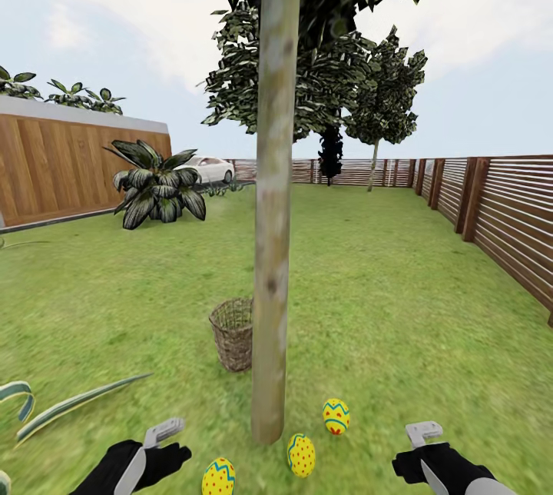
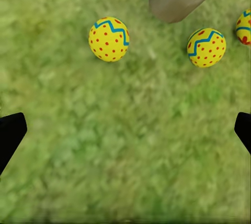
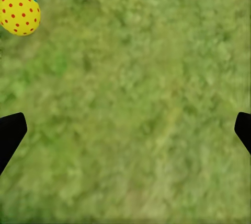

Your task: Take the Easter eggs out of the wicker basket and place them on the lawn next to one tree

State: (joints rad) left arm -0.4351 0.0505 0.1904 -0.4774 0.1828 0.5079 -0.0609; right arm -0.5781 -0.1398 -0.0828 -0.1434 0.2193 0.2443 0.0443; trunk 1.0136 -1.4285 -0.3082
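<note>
The tree (image 1: pixel 273 195) stands in the middle of the lawn (image 1: pixel 384 287), with a straight pale grey-green trunk that meets the grass close in front of the robot. All three Easter eggs lie on the grass around its foot. Taking the trunk base as the centre of a clock in the head view, the egg with red hearts (image 1: pixel 336 416) is at about 3 o'clock, the red-dotted egg (image 1: pixel 301 455) is at about 5 o'clock, just beside the base, and the third egg with a blue zigzag (image 1: pixel 219 477) is at about 7 o'clock, near the left gripper. The eggs do not touch each other.

The wicker basket (image 1: pixel 233 332) stands upright on the grass behind the trunk, at about 11 o'clock from its base, partly hidden by it. I cannot see inside it well.

The left gripper (image 1: pixel 165 441) hangs low above the grass, its fingers wide apart and holding nothing; in the left wrist view two dotted eggs and the trunk base lie beyond its black fingertips (image 2: pixel 10 135). The right gripper (image 1: pixel 426 445) is the same, spread wide and empty over bare grass.

A striped agave (image 1: pixel 157 184) grows at far left, and a brown slatted fence (image 1: pixel 499 210) runs along the right side.
</note>
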